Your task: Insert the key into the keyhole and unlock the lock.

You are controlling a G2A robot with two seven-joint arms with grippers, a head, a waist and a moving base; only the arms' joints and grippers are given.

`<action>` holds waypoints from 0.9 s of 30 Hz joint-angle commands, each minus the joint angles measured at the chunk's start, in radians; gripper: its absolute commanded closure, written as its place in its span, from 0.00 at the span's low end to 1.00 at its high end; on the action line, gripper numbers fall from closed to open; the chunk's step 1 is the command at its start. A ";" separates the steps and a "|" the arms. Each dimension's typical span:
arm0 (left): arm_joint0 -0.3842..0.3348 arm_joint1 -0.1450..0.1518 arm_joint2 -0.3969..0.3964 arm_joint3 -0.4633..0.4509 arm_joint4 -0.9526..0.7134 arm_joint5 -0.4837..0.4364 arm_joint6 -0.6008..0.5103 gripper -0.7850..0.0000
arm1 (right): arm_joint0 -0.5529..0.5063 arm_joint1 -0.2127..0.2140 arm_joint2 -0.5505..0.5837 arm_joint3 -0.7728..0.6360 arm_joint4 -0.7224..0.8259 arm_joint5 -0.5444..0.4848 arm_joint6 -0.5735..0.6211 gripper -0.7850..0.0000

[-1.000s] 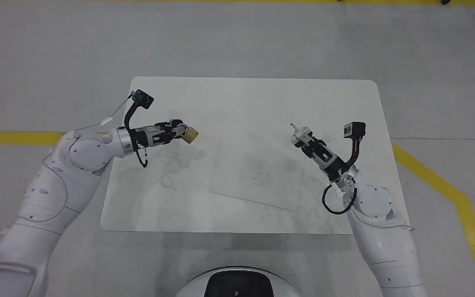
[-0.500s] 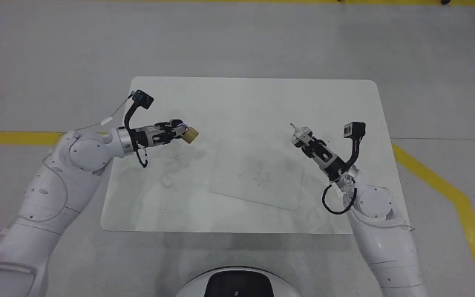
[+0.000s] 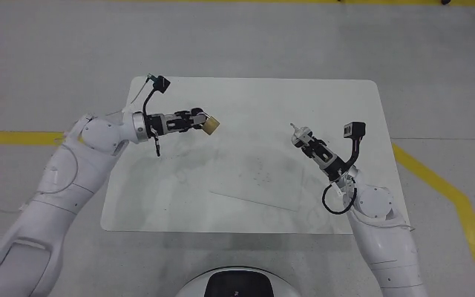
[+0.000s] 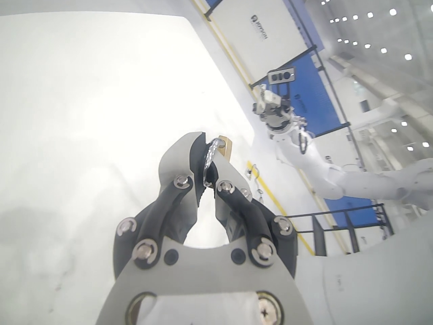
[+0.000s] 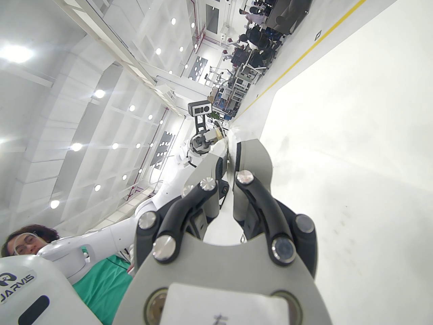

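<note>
Lock [image 3: 211, 125] is held above the counter [image 3: 260, 96], left of centre in the top view, with its shackle [image 4: 209, 157] clamped in the left jaws. The right jaws, closed, pinch the key [image 3: 294, 128]. Step: alignment. Next move likely requires the lock turned toward the key.

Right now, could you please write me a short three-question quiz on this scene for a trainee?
1. True or false: the key is already inside the lock.
2. Fill in: the left gripper clamps the lock by its ____.
3. What does the right gripper hold? A) the lock B) the key C) nothing
Key: 1 false, they are far apart; 2 shackle; 3 B.
</note>
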 commanded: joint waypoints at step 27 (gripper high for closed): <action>0.051 -0.151 0.051 0.114 -0.946 0.175 -0.147 1.00 | 0.088 -0.038 -0.119 0.056 0.062 0.040 -0.234 1.00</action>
